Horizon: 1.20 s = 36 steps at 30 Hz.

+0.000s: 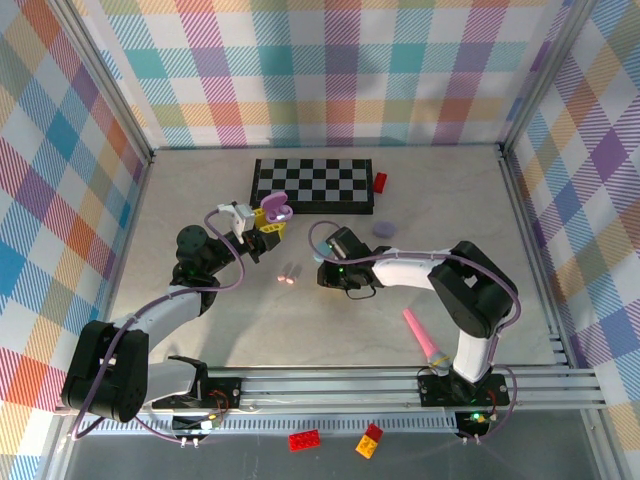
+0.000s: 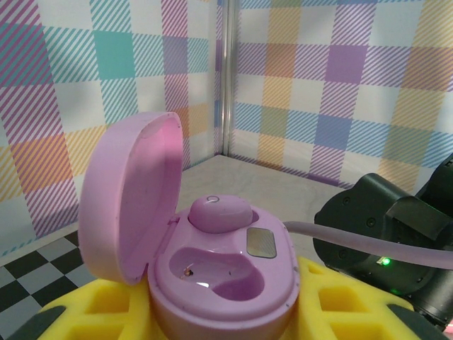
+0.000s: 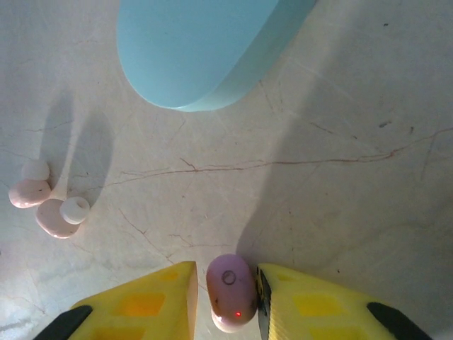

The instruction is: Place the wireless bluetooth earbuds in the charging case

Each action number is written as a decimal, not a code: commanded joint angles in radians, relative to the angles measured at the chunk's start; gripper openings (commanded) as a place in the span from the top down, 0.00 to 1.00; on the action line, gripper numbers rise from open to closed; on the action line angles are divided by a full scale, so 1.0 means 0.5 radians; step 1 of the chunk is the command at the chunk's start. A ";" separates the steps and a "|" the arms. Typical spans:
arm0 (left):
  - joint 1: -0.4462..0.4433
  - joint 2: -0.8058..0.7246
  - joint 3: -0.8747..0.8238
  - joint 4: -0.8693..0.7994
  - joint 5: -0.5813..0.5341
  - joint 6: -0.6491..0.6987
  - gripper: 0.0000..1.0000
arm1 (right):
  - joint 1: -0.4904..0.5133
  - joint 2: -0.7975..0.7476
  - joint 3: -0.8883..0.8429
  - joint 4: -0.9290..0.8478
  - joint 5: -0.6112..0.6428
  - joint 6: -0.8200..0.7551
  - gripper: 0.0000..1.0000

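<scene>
Check the left pincer (image 2: 223, 319) first. Its yellow fingers (image 2: 92, 315) are closed on the base of the open lilac charging case (image 2: 226, 280) and hold it upright just off the near edge of the checkerboard (image 1: 313, 185), toward that board's left half. The lid (image 2: 131, 198) stands hinged back. A seated earbud (image 2: 219, 212) occupies the far socket, and the near socket (image 2: 212, 273) is empty. Next check the right pincer (image 3: 228, 301). Its jaws are closing on a second lilac earbud (image 3: 231, 290), which shows a red light on its shell. The bud is low over the table (image 3: 340, 177), and you cannot tell whether it touches the surface. In the top view this pincer sits on the near side of the checkerboard, off its right half. A teal case (image 3: 198, 49) lies on the table ahead of the right fingertips. Two pink earbuds (image 1: 287, 272) lie side by side on the near side of the checkerboard, off its middle. A closed lilac case (image 1: 384, 229) rests just off the checkerboard's near right corner. A red brick (image 1: 380, 181) sits just beside its right end. A pink stick (image 1: 425, 340) lies well to the near side of the checkerboard, past its right end.
</scene>
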 commanded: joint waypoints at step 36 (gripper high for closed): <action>-0.363 0.143 0.129 -0.056 -0.234 0.252 0.66 | -0.016 -1.154 0.066 -0.017 0.203 -0.665 0.81</action>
